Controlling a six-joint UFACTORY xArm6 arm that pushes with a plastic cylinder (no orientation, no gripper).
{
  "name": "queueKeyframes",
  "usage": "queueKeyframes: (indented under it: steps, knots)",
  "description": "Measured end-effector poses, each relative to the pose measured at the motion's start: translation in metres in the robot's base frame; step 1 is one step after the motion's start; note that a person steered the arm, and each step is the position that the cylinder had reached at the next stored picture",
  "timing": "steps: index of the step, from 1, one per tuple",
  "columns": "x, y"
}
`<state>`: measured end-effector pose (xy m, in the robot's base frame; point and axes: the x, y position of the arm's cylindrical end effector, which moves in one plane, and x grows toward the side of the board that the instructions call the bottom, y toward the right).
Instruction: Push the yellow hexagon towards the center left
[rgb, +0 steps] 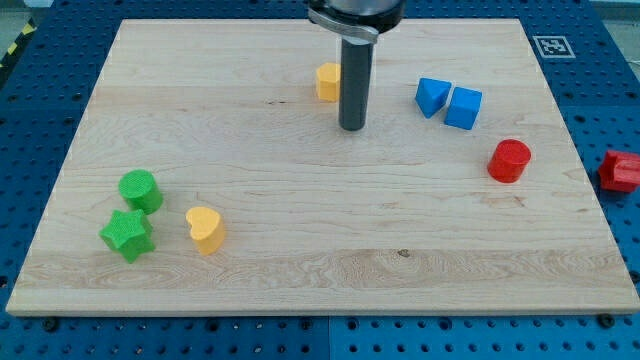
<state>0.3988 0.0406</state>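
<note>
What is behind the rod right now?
The yellow hexagon sits behind the rod, showing on its left; the hexagon's right side is covered. My tip rests nearer the view's bottom on the board.

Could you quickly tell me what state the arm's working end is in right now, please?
No hand fitted: only a rod. My tip rests on the board just right of the yellow hexagon, holding nothing; whether they touch cannot be told.

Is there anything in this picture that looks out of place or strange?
Yes. One red block lies off the wooden board, on the blue surface at the view's right edge, while all other blocks sit on the board. Its shape is cut off by the frame. My tip stands just right of the yellow hexagon.
</note>
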Motion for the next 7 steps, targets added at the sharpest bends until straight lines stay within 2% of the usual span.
queueKeyframes:
  steps: [3, 4, 7]
  knots:
    - [-0.011, 0.005]
    - [-0.012, 0.025]
    - [-0.058, 0.028]
